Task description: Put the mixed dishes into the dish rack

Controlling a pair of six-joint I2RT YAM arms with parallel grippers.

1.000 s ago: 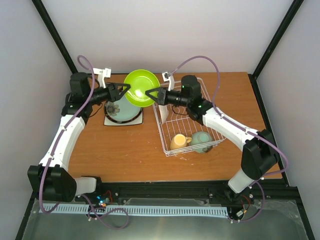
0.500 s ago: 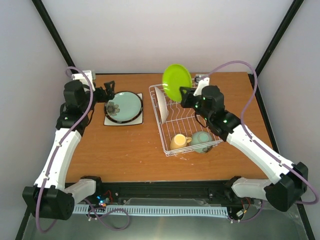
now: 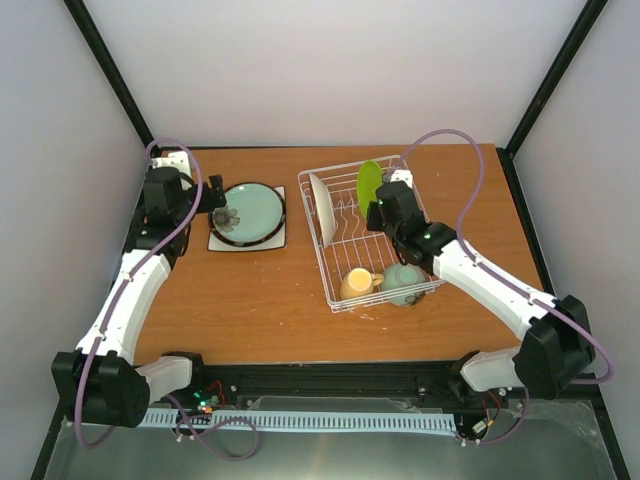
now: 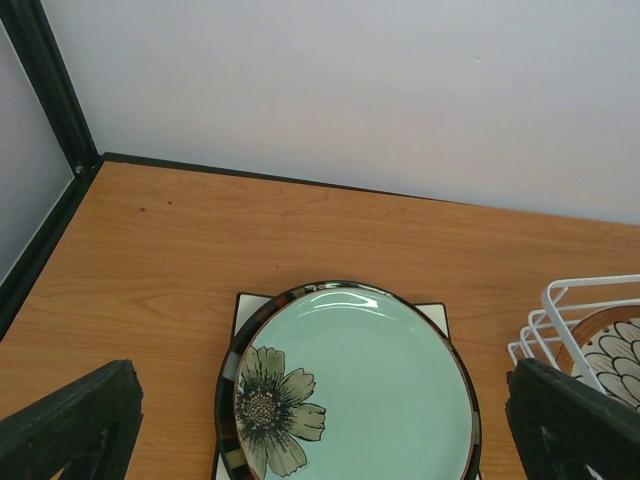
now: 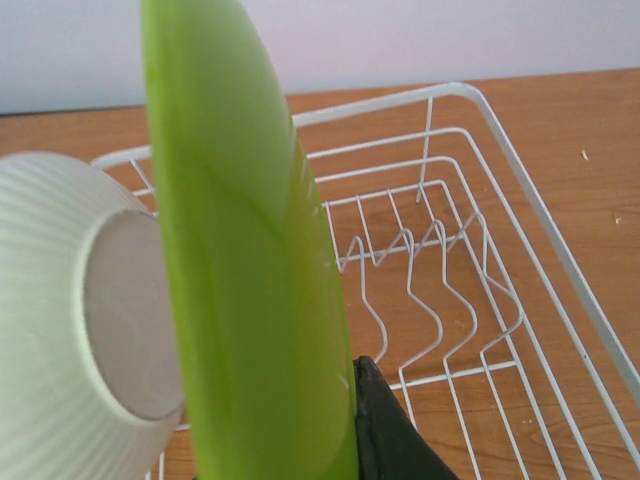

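Note:
My right gripper (image 3: 376, 207) is shut on the rim of the lime green plate (image 3: 368, 184), holding it upright on edge above the prongs of the white wire dish rack (image 3: 425, 215). In the right wrist view the lime plate (image 5: 250, 280) fills the middle, one black finger (image 5: 385, 435) presses on it, and the other finger is hidden behind it. The white petal-patterned plate (image 3: 320, 205) stands in the rack. A yellow mug (image 3: 357, 283) and a mint-green bowl (image 3: 403, 282) sit at the rack's near end. My left gripper (image 3: 214, 195) is open and empty, just left of the pale teal plate (image 4: 360, 390), which is stacked on the dark striped-rim plate (image 4: 228, 365) and the square white plate (image 4: 247, 305).
The rack's corner (image 4: 575, 305) lies right of the plate stack. Black frame posts (image 3: 110, 70) stand at the table's back corners, with white walls behind. Bare wood lies in front of the stack.
The right arm carried the lime plate from above the stack over to the rack and is lowering it on edge toward the prongs. The left gripper let it go and drew back left.

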